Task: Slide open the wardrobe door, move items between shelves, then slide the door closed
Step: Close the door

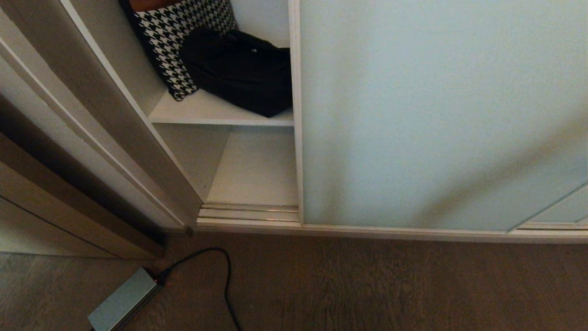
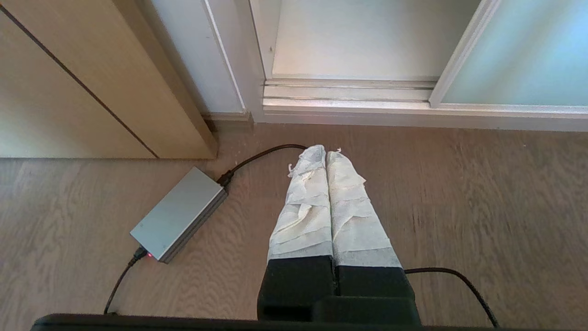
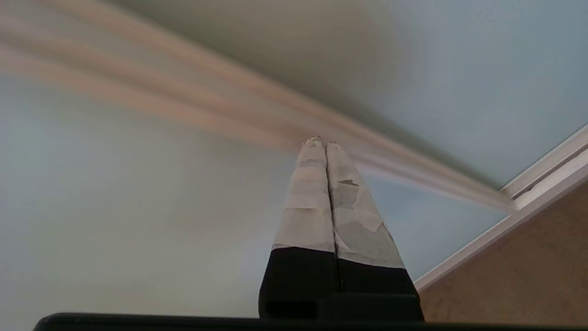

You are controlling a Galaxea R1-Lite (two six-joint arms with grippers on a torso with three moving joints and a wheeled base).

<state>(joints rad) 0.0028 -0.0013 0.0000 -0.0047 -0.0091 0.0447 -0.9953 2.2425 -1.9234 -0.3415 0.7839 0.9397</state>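
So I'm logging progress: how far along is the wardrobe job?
Done: the door is slid partly open. A black bag and checked bag sit on the upper shelf. In hand: nothing; the right gripper is shut by the glass, the left gripper shut above the floor. Left: moving items, closing.

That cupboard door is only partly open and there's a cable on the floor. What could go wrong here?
1. The black bag on the upper shelf reaches the edge of the sliding wardrobe door; sliding the door might snag it.
2. The power brick and its cable lie on the floor by the track; the base could roll over them.
3. The right end effector, shut, points close at the glass and could bump it.
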